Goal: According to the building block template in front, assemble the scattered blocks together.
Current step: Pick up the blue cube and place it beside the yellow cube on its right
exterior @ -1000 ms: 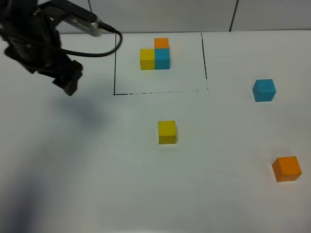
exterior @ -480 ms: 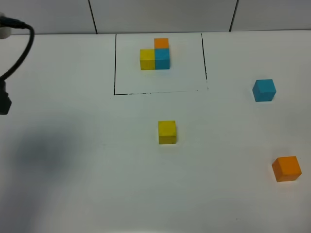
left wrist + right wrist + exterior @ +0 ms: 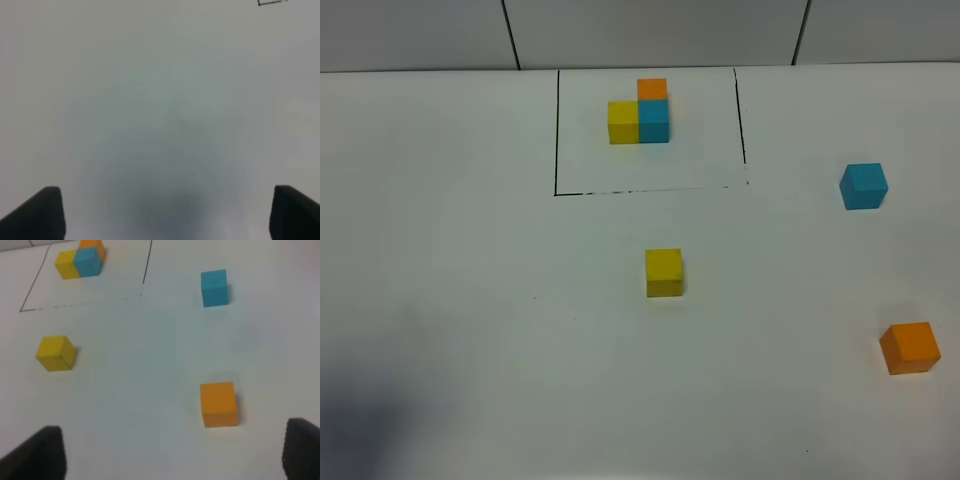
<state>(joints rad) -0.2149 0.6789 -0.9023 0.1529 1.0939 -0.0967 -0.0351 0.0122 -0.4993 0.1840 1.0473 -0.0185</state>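
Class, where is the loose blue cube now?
In the exterior high view, the loose blue cube sits at right, outside the black frame, behind the loose orange cube.

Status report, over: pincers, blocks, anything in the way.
Both empty: left pincer open, right pincer open. Loose, apart, unjoined: yellow cube, blue cube, orange cube. Framed template stands whole. Nothing between the cubes.

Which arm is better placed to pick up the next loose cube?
Right, probably. The orange cube and blue cube lie on its side, the orange one just ahead of the open right claw. The left claw faces bare table, with no cube in view.
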